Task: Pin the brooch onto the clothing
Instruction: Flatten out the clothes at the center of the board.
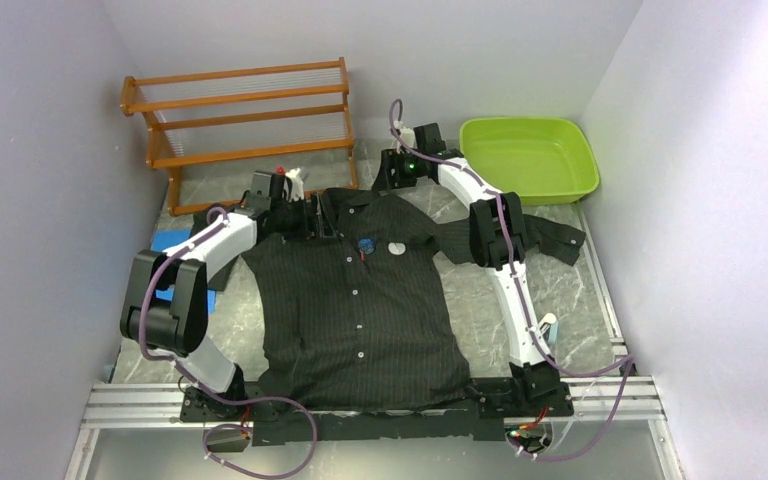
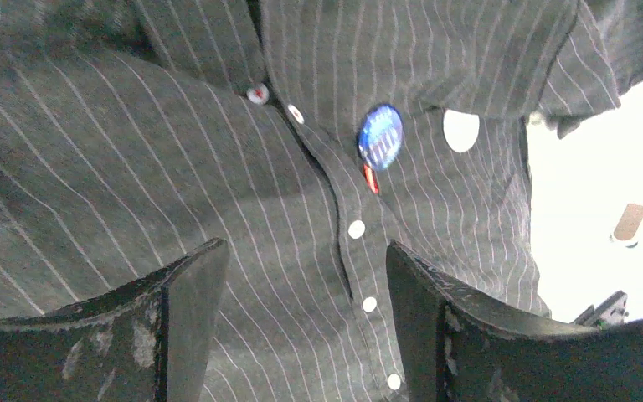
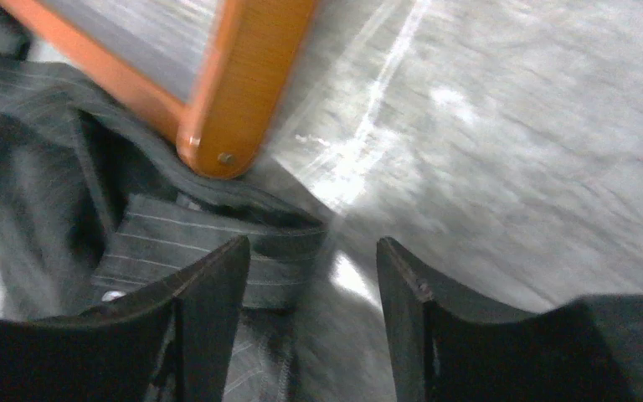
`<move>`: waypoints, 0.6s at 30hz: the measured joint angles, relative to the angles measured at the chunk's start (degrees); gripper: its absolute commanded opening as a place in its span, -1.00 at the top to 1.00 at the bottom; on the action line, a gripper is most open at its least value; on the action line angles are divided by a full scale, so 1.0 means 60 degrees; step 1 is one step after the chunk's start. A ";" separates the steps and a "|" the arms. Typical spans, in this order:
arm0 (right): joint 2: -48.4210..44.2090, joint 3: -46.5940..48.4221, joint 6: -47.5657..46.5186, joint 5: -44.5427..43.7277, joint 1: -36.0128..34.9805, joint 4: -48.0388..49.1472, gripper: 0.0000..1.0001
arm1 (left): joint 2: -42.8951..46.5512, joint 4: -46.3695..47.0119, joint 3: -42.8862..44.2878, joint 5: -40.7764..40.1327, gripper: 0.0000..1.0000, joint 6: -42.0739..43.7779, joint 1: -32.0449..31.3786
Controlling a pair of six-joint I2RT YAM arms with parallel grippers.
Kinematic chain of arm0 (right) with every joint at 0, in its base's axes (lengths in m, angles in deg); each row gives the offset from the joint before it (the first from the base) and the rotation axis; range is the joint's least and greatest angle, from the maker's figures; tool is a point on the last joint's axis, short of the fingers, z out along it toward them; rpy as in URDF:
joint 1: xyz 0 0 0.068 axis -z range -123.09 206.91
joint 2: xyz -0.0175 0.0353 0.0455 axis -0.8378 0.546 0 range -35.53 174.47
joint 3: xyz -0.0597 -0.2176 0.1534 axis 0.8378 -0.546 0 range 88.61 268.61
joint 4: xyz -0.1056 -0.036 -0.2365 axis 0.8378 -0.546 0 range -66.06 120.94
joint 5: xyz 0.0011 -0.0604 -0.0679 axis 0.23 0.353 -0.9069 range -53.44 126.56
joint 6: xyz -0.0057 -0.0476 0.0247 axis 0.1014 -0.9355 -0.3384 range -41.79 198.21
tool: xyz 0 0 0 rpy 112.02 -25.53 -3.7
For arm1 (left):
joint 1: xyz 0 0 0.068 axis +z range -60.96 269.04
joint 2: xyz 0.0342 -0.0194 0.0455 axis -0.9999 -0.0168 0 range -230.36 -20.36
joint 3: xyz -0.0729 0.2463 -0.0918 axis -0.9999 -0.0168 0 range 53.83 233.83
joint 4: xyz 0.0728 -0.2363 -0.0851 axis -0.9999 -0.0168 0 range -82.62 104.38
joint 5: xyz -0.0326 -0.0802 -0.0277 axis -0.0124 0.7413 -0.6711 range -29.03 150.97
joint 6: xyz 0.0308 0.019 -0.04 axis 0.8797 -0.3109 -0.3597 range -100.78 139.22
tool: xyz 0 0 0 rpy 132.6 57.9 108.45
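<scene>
The clothing (image 1: 360, 310), a black pinstriped shirt with white buttons, lies spread flat on the table, collar at the far end. A round blue brooch (image 1: 366, 243) (image 2: 380, 136) sits on its chest beside the button placket, with a small red piece (image 2: 371, 178) just below it and a white disc (image 2: 460, 131) to its right. My left gripper (image 1: 305, 216) (image 2: 306, 247) hovers open above the shirt's front, near the collar's left side, nothing between its fingers. My right gripper (image 1: 392, 180) (image 3: 311, 243) is open over the table by the collar's (image 3: 209, 239) far right edge, holding nothing.
A wooden shoe rack (image 1: 245, 110) stands at the back left, its foot (image 3: 234, 109) close in front of my right gripper. A lime green tub (image 1: 528, 155) sits at the back right. A blue object (image 1: 170, 243) lies left of the shirt, under my left arm.
</scene>
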 measured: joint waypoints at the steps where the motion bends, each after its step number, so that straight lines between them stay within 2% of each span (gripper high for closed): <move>1: 0.0131 0.0040 0.0004 0.0095 -0.0007 0.0004 -0.13 | 0.0131 0.0007 -0.0168 0.0033 -0.49 -0.0004 -0.0058; 8: 0.0255 -0.0022 0.0262 0.0856 -0.0069 0.0193 0.05 | 0.0852 0.0076 -0.0681 -0.0175 -0.54 0.0004 -0.0251; 9: 0.0262 -0.0036 0.0284 0.0936 -0.0080 0.0189 0.14 | 0.0874 0.0073 -0.0681 -0.0229 -0.54 0.0007 -0.0251; 15: 0.0382 -0.0047 0.0561 0.1308 -0.0186 0.0346 0.97 | 0.0900 0.0015 -0.0674 -0.0612 -0.57 0.0007 -0.0240; 18: 0.0368 -0.0313 0.0681 0.1395 -0.0200 0.0692 1.00 | 0.0863 -0.0080 -0.0532 -0.0874 -0.57 0.0004 -0.0240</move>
